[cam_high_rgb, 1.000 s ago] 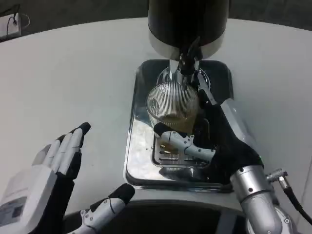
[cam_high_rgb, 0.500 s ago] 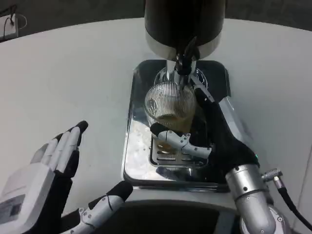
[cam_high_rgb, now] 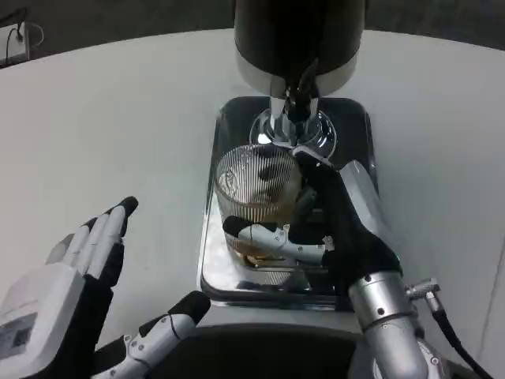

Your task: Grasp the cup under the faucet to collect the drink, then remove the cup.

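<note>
A clear ribbed glass cup [cam_high_rgb: 256, 188] with amber drink in its bottom sits over the steel drip tray [cam_high_rgb: 221, 276], in front of and to the left of the black faucet [cam_high_rgb: 298, 88] of the dark dispenser [cam_high_rgb: 296, 35]. My right hand [cam_high_rgb: 331, 225] grips the cup from its right side, a white finger wrapped around its front. My left hand [cam_high_rgb: 83, 296] is open, held over the table at the lower left, fingers spread, holding nothing.
The white round table [cam_high_rgb: 118, 126] spreads to the left and right of the tray. A small white box with a cable [cam_high_rgb: 16, 39] lies at the far left corner. The table's dark front edge runs along the bottom.
My right hand has drawn the cup toward me and to the left, away from under the faucet. The left hand has hardly moved.
</note>
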{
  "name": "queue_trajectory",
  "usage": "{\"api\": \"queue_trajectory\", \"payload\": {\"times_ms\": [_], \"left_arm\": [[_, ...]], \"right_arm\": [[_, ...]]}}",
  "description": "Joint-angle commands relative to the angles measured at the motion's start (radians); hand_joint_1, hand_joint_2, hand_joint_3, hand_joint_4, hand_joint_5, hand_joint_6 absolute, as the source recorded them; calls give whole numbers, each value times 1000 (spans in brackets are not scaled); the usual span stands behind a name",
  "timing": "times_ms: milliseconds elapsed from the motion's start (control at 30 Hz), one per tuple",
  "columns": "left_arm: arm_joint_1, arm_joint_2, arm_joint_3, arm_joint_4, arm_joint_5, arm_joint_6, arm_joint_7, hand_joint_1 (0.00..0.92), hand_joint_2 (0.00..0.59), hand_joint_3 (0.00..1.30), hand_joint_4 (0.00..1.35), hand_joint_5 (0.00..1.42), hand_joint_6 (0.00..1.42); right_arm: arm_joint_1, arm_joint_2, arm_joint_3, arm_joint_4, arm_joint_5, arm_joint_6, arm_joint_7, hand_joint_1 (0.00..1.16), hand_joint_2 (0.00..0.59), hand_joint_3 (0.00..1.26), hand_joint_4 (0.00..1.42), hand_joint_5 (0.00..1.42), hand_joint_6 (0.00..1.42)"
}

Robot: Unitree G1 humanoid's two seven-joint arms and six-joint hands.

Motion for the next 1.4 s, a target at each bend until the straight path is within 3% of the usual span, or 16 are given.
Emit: {"api": "queue_trajectory", "payload": {"times_ms": [33, 400, 733, 1167, 1400], "left_arm": [[0, 11, 10, -12, -4, 11, -13, 0, 164, 0, 0, 0, 0], [-18, 8, -4, -3, -7, 14, -14, 0, 164, 0, 0, 0, 0], [-23, 6, -10, 3, -11, 9, -8, 0, 164, 0, 0, 0, 0], [-14, 1, -15, 5, -23, -3, 3, 0, 163, 0, 0, 0, 0], [-5, 3, -15, 2, -27, -12, 9, 0, 163, 0, 0, 0, 0]], "right_arm": [[18, 14, -6, 1, -6, -19, -43, 1112, 230, 555, 728, 964, 1405], [35, 14, -30, -42, 14, -32, -61, 1154, 189, 732, 924, 1164, 1424], [79, 9, -28, -138, 14, -28, -24, 1162, 156, 789, 965, 1199, 1424], [226, -7, 23, -320, 0, -22, 80, 1162, 136, 820, 1015, 1202, 1424], [290, -10, 13, -411, 11, -14, 104, 1162, 128, 826, 1018, 1202, 1424]]}}
